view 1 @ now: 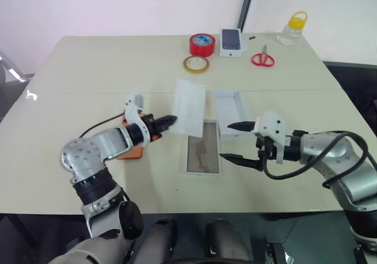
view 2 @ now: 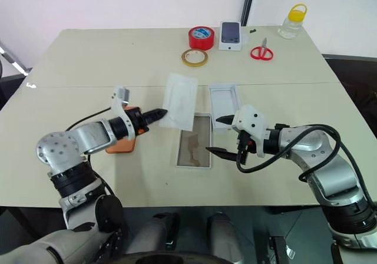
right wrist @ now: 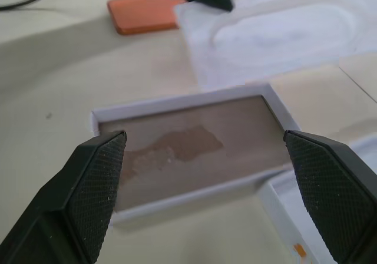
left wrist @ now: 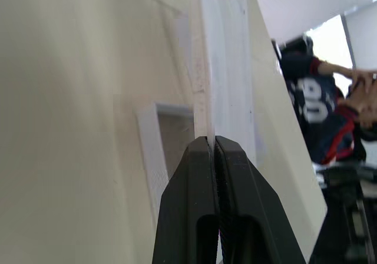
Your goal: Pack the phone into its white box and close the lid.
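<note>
The white box (view 1: 202, 154) lies open near the front edge of the table (view 1: 88, 63), its grey-brown floor bare. Just right of the box the right gripper (view 1: 240, 141) hovers with its fingers spread wide, grasping nothing. Left of the box the left gripper (view 1: 169, 122) is clenched on the edge of a thin white insert card (view 1: 188, 106), which it holds lifted and tilted above the box's far end. The phone (view 1: 132, 152) lies left of the box, half hidden under the left arm. It looks stiff, smooth and rather slippery, so I think its long edges are the best place to take it. The lid (view 1: 231, 111) lies open-side up just behind the box, to the right. The right wrist view shows the phone's flat orange face, which the head views mostly hide
</note>
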